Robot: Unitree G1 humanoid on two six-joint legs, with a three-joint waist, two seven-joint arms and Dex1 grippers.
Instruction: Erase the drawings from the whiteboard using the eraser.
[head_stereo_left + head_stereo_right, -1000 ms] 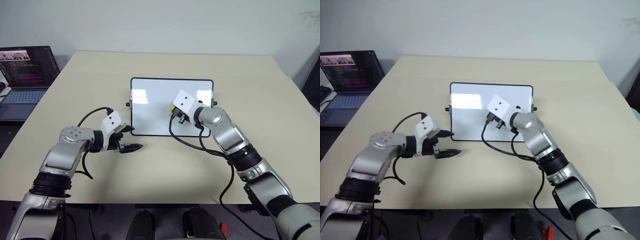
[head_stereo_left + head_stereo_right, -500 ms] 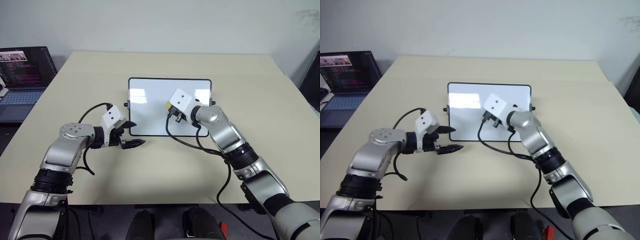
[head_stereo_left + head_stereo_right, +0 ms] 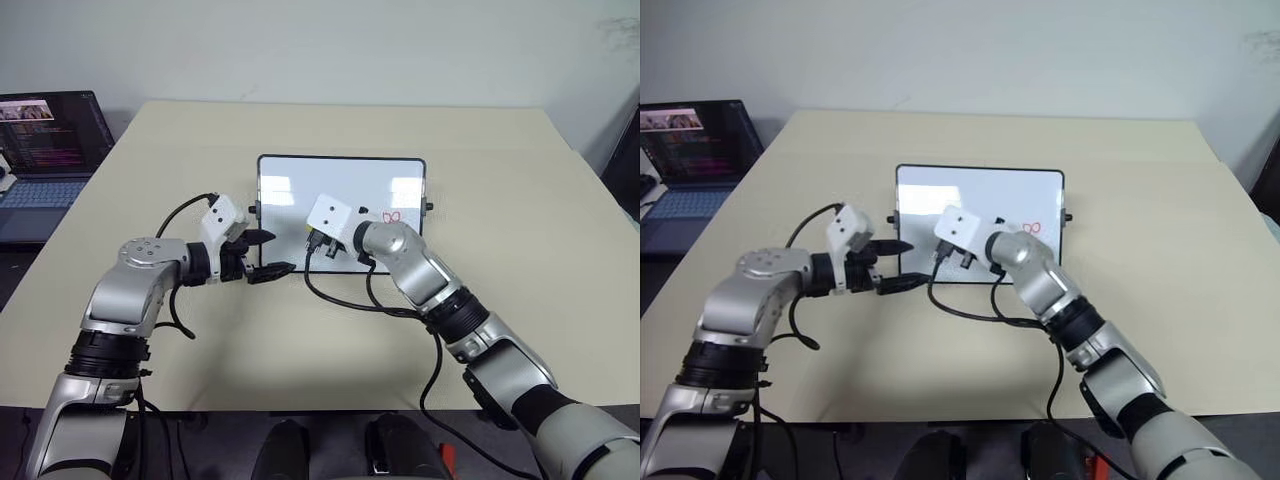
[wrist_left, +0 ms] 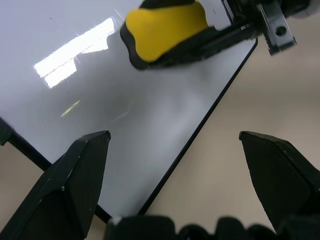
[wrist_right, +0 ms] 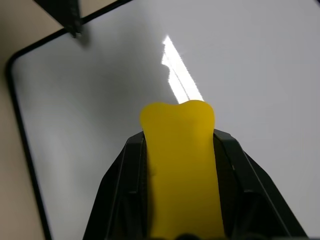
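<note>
Our right tool [image 5: 177, 165], clamped on the eraser [image 5: 179, 150], sits over the whiteboard [image 3: 290, 180]; the drawings [image 3: 391, 216] lie to its right. Left tool [image 3: 268, 254] stands apart.

Silver arms [image 3: 135, 295], black cables [image 3: 345, 295]

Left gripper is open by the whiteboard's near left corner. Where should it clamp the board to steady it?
Judging by its pose, the left gripper should pinch the whiteboard at its near left corner, coming in low from the left. The board stands tilted with a thin black frame, and that corner is bare; the right gripper holds the eraser further in.
</note>
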